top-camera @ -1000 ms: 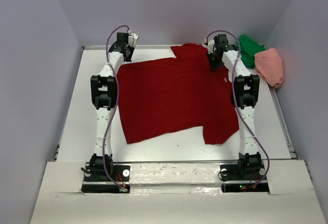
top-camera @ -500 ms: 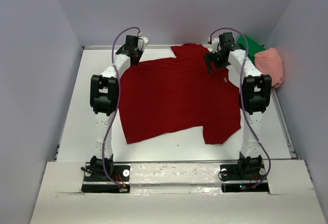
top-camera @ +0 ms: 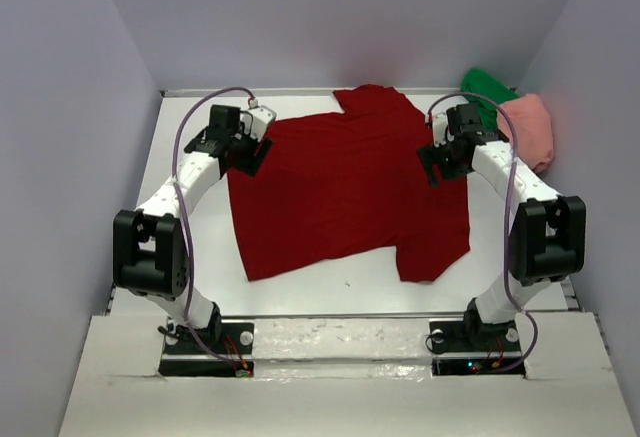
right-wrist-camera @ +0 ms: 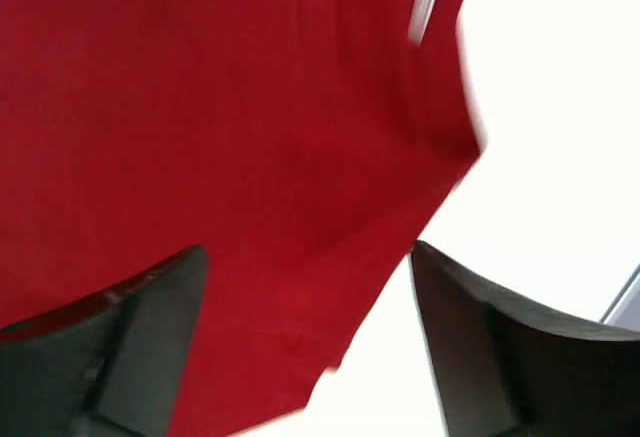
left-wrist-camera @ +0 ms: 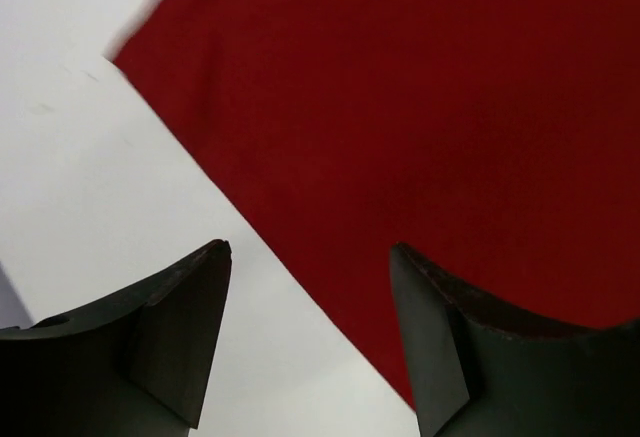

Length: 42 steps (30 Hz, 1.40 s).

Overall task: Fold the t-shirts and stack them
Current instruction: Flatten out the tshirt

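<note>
Pale grey walls (top-camera: 330, 17) close in a white table (top-camera: 320, 295), and the dark red t-shirt (top-camera: 340, 192) lies spread flat across its middle. The shirt's long axis runs across the table from left to right, slightly skewed. A straight edge faces the left arm, one sleeve juts toward the far wall, and the other sleeve points toward the near right. A small white tag shows at the right-hand end in the right wrist view, so the neck seems to point that way. The left gripper (left-wrist-camera: 310, 252) hovers over the shirt's far left corner with its jaws spread wide and nothing between them. One finger (left-wrist-camera: 170, 327) hangs above bare table and the other (left-wrist-camera: 440, 337) above red cloth, so the shirt's edge passes diagonally under the gap. The right gripper (right-wrist-camera: 308, 252) hangs above the shirt's right-hand edge, likewise wide open and empty, with red fabric filling most of the space below it and white table showing at its right. The green t-shirt (top-camera: 488, 90) and the salmon pink t-shirt (top-camera: 528, 127) sit bunched together in the far right corner, touching each other and well apart from the left gripper.
</note>
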### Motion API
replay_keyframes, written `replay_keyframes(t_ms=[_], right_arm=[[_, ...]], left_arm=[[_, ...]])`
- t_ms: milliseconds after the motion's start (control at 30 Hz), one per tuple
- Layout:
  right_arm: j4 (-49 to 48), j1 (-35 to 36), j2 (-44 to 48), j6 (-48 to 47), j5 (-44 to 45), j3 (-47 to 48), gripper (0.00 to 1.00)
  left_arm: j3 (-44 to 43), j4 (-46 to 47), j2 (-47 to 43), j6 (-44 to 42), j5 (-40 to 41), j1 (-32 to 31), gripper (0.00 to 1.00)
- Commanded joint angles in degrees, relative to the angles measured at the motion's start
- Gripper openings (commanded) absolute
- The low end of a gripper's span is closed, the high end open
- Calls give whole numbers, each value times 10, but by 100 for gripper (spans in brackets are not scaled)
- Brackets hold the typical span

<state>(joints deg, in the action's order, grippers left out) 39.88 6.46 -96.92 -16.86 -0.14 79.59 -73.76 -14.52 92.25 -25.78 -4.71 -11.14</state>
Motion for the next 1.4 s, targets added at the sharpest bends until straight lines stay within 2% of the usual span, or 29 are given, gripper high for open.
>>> replay_keyframes(t_ms=[0, 33, 133, 333, 533, 600, 667, 700, 733, 767, 900, 1033, 1167, 1233, 1267, 1367], right_arm=[[-16, 4, 74, 18, 57, -86, 77], [-16, 4, 100, 26, 64, -115, 69], [-14, 4, 141, 42, 90, -159, 61], [-9, 4, 169, 48, 98, -187, 61], [10, 4, 155, 52, 89, -156, 60], [13, 4, 145, 50, 85, -146, 51], [20, 4, 139, 48, 82, -142, 30], [20, 4, 136, 49, 82, -139, 27], [21, 4, 133, 49, 81, -139, 24], [21, 4, 134, 46, 79, -140, 21], [20, 4, 133, 43, 76, -143, 19], [20, 4, 126, 44, 73, -146, 16], [18, 4, 123, 46, 67, -151, 16], [17, 4, 121, 48, 69, -151, 17], [17, 4, 120, 48, 70, -152, 17], [17, 4, 121, 46, 73, -155, 16]], left_arm=[[97, -89, -50, -63, -75, -1, 75], [139, -97, -80, -77, -84, -2, 74], [203, -95, -147, -108, -82, -3, 74], [303, -89, -234, -129, -53, -7, 74], [351, -68, -246, -128, -59, -7, 73], [360, -64, -241, -132, -65, -8, 65], [362, -64, -233, -132, -83, -8, 49], [363, -62, -233, -132, -89, -8, 46], [364, -60, -235, -132, -99, -8, 38], [364, -59, -238, -132, -104, -8, 35], [356, -60, -242, -131, -111, -13, 32], [347, -60, -237, -130, -114, -24, 17], [336, -53, -192, -132, -102, -48, 13], [323, -57, -162, -130, -98, -58, 3], [321, -57, -153, -130, -95, -62, 1], [324, -53, -126, -131, -81, -72, 0]])
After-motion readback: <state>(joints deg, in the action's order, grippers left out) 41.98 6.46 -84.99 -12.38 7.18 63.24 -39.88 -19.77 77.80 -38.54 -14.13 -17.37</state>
